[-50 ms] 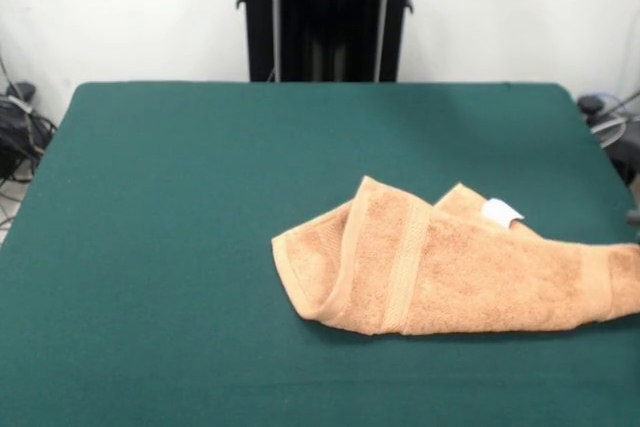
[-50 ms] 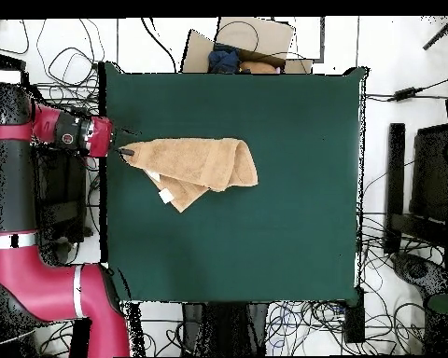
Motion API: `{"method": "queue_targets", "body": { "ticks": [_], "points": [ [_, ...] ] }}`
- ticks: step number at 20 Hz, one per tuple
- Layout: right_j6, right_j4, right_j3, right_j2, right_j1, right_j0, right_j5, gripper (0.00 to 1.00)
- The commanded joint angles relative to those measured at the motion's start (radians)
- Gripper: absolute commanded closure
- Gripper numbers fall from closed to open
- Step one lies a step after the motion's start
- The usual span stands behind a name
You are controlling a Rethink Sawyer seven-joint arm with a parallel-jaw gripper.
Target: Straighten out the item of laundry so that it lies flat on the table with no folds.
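The towel (image 1: 460,272) lies folded over itself at the right of the green tabletop (image 1: 180,247), its white tag (image 1: 501,212) showing. Overhead, the end effector (image 2: 125,151) sits at the towel's left end; whether it grips cannot be told. Unfolding seems underway; next, the doubled layers need spreading. Cables (image 2: 64,61) surround the tabletop.

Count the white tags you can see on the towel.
1. The tag sits at the towel's far edge in the front view; folds may hide others.

Rough terry-cloth towel (image 1: 470,272) lies on the table's (image 1: 200,247) matt, cloth-like top.
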Motion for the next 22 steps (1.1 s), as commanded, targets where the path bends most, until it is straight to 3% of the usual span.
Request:
{"method": "queue_targets", "body": {
  "ticks": [1,3,6,10,11,13,15,18,22],
  "points": [
    [-0.031,-0.037,-0.036,-0.156,-0.031,-0.005,-0.109,0.0],
    [-0.027,0.044,-0.045,-0.145,-0.028,-0.019,-0.112,0.0],
    [-0.044,0.082,-0.061,-0.111,-0.03,-0.032,-0.081,0.0],
    [-0.038,0.053,-0.078,-0.022,-0.041,-0.032,-0.088,0.0],
    [-0.005,0.005,-0.078,0.044,-0.047,-0.029,-0.093,0.0],
    [0.05,-0.177,0.022,0.305,-0.022,0.002,-0.114,0.0],
    [-0.022,-0.307,0.35,0.604,0.044,0.113,-0.212,0.0],
    [-0.09,-0.297,0.628,0.878,0.033,0.204,-0.348,0.0],
    [-0.052,-0.216,0.806,1.153,-0.032,0.234,-0.394,0.0]
  ]
}}
